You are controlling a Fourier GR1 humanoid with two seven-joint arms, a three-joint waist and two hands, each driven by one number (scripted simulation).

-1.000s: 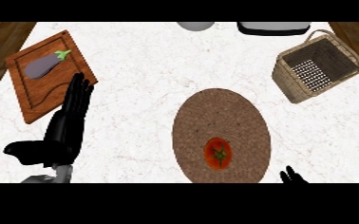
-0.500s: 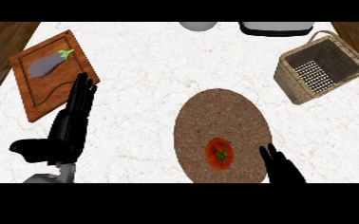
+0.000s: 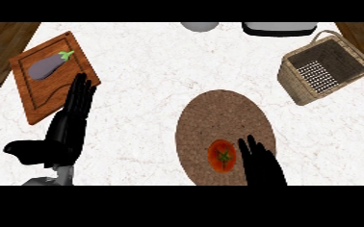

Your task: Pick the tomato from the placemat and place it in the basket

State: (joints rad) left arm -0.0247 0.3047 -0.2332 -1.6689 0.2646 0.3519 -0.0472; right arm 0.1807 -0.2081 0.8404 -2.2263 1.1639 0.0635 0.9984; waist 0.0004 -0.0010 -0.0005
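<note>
A: What does the head view show, looking down on the desk (image 3: 163, 67)?

B: A pale marbled desk. In the lower middle lies a round brown placemat (image 3: 220, 110), and the red tomato (image 3: 222, 156) sits on its lower part, near the bottom of the frame. The wicker basket (image 3: 293, 74) is at the upper right, well apart from the tomato, with nothing inside that can be seen.

A: Where are the hands?

B: The right hand (image 3: 262, 162) comes up from the bottom edge just right of the tomato, fingers straight and open, alongside it and perhaps touching, not curled round it. The left hand (image 3: 68, 125) rests at the lower left, fingers straight and pointing up, thumb out to the side, holding nothing.

A: Anything else?

B: A wooden cutting board (image 3: 43, 91) at the upper left carries a purple eggplant (image 3: 47, 67). Two grey objects are cut off by the top edge.

A: So how far along is the task?

B: Early, by my reading. The tomato is not yet grasped. Gripping, lifting, carrying it to the upper right and setting it in the basket all remain.
</note>
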